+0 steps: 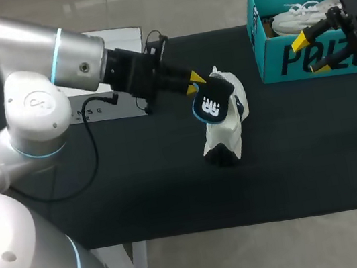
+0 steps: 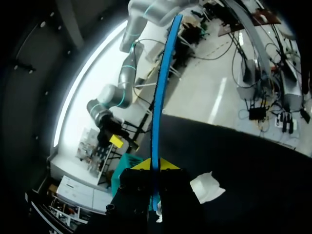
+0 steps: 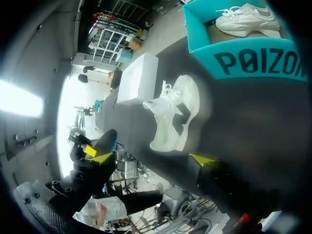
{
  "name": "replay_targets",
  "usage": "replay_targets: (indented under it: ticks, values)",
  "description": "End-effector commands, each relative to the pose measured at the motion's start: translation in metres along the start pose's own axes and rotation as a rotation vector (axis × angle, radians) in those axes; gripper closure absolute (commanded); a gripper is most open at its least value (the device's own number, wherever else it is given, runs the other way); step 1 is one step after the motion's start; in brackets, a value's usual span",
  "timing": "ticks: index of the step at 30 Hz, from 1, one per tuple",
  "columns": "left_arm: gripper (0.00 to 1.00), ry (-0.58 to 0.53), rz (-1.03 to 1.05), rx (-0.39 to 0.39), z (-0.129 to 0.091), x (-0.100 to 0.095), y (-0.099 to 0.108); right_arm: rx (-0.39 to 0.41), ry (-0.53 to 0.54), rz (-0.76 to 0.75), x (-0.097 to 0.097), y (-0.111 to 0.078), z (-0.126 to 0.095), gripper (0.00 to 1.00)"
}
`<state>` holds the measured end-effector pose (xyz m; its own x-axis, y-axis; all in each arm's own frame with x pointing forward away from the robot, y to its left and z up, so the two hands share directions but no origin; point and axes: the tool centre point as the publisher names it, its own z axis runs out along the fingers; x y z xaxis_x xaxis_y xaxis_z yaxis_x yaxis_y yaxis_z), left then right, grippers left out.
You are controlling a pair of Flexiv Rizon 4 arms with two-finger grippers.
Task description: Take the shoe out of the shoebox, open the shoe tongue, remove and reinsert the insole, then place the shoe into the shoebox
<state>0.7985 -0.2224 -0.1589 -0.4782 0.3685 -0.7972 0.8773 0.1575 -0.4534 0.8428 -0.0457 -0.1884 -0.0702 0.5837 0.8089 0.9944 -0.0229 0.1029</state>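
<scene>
The insole [image 1: 213, 104] is gripped by the left hand [image 1: 194, 82]
The sneaker [image 1: 232, 117] is laid crosswise just beyond it; the right hand [image 1: 310, 54] (spread wide, empty) is farther off.

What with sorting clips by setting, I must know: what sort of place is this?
Likely a robotics lab: a left gripper holds an insole by a shoe on a black table, a shoebox nearby.

Printed in big dark capitals along the side wall of the teal shoebox [image 1: 330, 59] at upper right, in small spaced letters on the white box [image 1: 103, 110] at upper left, and as a white mark on the dark insole [image 1: 211, 105] mid-frame.
</scene>
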Motion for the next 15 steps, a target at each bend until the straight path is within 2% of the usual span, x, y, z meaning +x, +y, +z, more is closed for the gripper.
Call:
replay_targets:
  ticks: [1, 10, 15]
  values:
    - [1.0, 0.001, 0.0, -0.002, 0.0, 0.0, -0.001, 0.002, -0.001, 0.001, 0.0, 0.001, 0.0, 0.0]
    - [1.0, 0.001, 0.0, -0.002, 0.0, 0.0, -0.001, 0.002, -0.001, 0.001, 0.0, 0.001, 0.0, 0.0]
    - [1.0, 0.062, -0.049, 0.072, 0.021, 0.032, 0.014, 0.002, -0.001, 0.001, 0.0, 0.001, 0.0, 0.0]
